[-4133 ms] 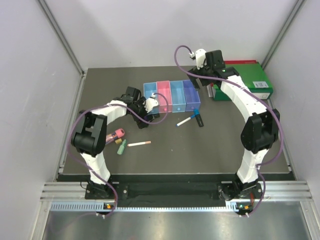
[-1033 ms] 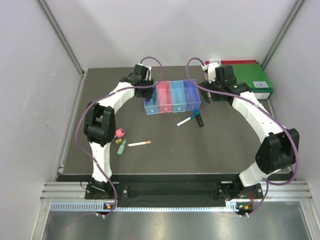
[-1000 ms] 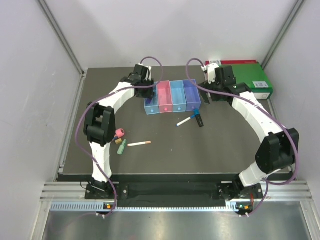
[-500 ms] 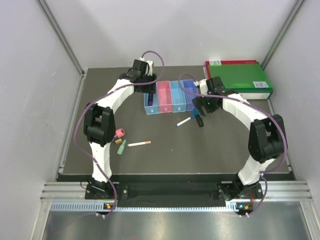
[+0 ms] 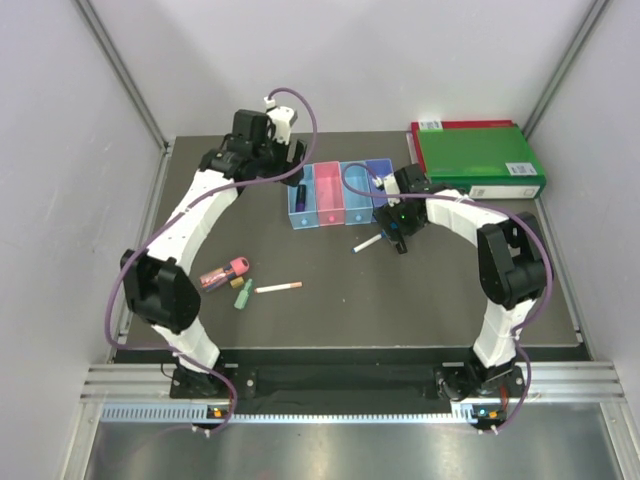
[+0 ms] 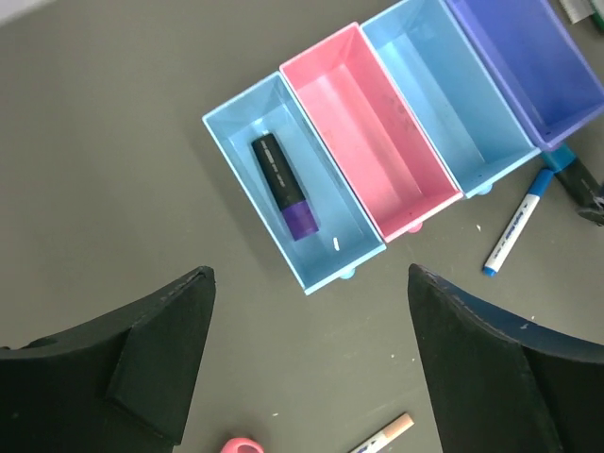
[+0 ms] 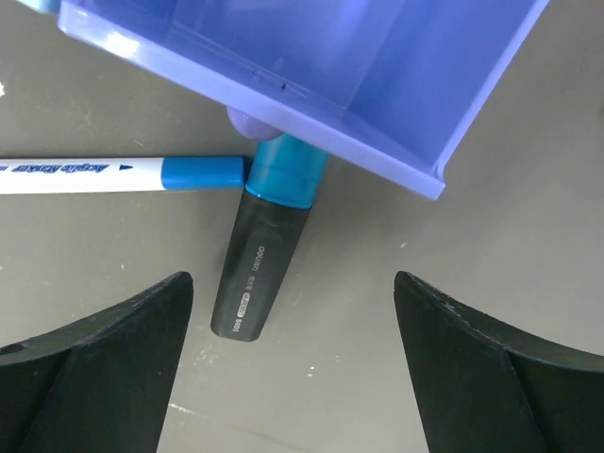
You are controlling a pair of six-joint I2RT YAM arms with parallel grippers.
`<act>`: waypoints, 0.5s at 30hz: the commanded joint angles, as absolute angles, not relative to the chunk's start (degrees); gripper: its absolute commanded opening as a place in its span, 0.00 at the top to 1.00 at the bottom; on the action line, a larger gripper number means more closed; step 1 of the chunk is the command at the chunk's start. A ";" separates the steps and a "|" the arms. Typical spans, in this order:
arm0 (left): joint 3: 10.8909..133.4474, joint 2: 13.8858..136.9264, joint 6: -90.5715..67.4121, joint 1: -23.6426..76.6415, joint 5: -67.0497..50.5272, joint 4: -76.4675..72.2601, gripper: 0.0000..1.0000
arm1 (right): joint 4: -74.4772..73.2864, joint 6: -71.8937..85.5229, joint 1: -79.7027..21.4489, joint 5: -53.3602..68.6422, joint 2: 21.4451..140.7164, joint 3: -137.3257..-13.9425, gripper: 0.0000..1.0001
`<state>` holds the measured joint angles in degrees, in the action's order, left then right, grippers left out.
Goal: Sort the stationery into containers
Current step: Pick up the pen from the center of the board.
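The containers (image 5: 341,191) are a joined row of four boxes. A purple-black marker (image 6: 283,186) lies in the leftmost light-blue box (image 6: 229,143); the pink box (image 6: 332,58), second light-blue box (image 6: 427,11) and purple box (image 6: 564,36) hold nothing I can see. My left gripper (image 6: 310,307) hangs open and empty above that box, at the row's left end (image 5: 288,170). My right gripper (image 7: 293,283) is open low over a dark highlighter with a blue cap (image 7: 262,255), which lies between its fingers beside a white pen with a blue end (image 7: 113,176). In the top view the right gripper (image 5: 397,226) covers most of that highlighter.
A pink highlighter (image 5: 233,268), a green one (image 5: 243,294) and a white pen with a pink end (image 5: 278,288) lie on the mat at front left. A large green binder (image 5: 481,158) sits at the back right corner. Grey walls enclose the table.
My left gripper opened and rose, leaving the purple-black marker in the leftmost box. My right arm swung from near the binder down over the dark highlighter.
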<state>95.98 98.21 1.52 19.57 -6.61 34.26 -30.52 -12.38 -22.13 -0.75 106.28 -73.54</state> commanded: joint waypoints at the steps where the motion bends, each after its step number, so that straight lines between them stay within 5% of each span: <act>1: 93.17 92.39 5.71 19.34 -5.37 33.14 0.11 | -27.86 -12.22 -23.47 -0.61 106.26 -73.92 0.15; 6: 91.58 89.56 7.64 19.25 -4.66 32.35 0.07 | -27.95 -12.66 -23.64 -0.53 106.61 -72.60 0.27; 15: 92.02 87.01 10.19 19.25 -3.87 32.87 0.01 | -28.39 -13.09 -24.08 -0.35 106.79 -70.93 0.31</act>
<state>91.68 90.45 7.90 19.55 -4.64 34.04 -29.26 -12.47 -22.90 -0.75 106.69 -71.85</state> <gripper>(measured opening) 0.984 0.704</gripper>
